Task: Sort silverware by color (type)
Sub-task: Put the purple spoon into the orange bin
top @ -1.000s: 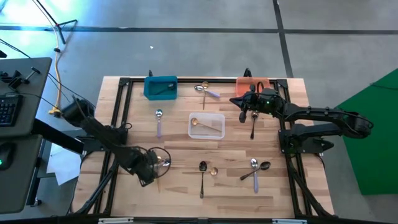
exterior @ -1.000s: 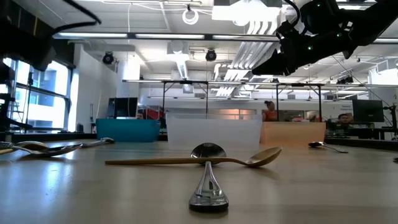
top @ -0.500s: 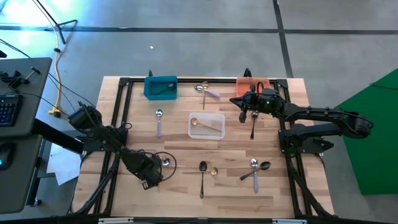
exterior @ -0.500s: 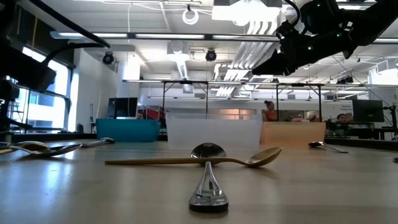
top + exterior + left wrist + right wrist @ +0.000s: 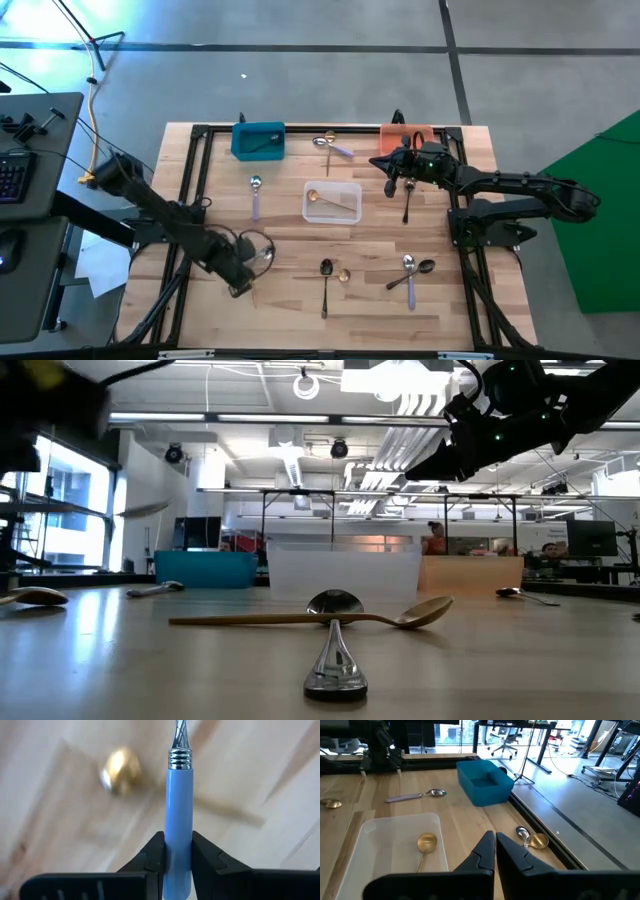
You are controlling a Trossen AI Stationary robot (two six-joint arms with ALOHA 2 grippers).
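My left gripper (image 5: 248,262) is at the table's near left, shut on a silver spoon with a pale lilac handle (image 5: 178,795). That spoon shows raised above the table (image 5: 143,510). A gold spoon (image 5: 121,767) lies on the wood below it. My right gripper (image 5: 392,186) hovers shut and empty near the orange bin (image 5: 405,135), above a black spoon (image 5: 407,205) lying flat. A gold spoon (image 5: 426,842) lies in the clear bin (image 5: 350,187). More spoons lie flat on the table. My left gripper pinches the lilac handle (image 5: 178,832) between its two fingers (image 5: 156,851), one on each side of it, near the handle's free end. The rest of the handle and the silver neck stick out past the fingers. The spoon is lifted clear of the table.
A blue bin (image 5: 258,140) with a spoon in it stands at the far left. Loose spoons: a lilac one (image 5: 255,197), two at the far edge (image 5: 330,145), a black and a gold one (image 5: 330,277), two at the near right (image 5: 412,272).
My left gripper has shut on the lilac-handled spoon and raised it off the table at the near left. The gold spoon beside it has stayed on the wood.
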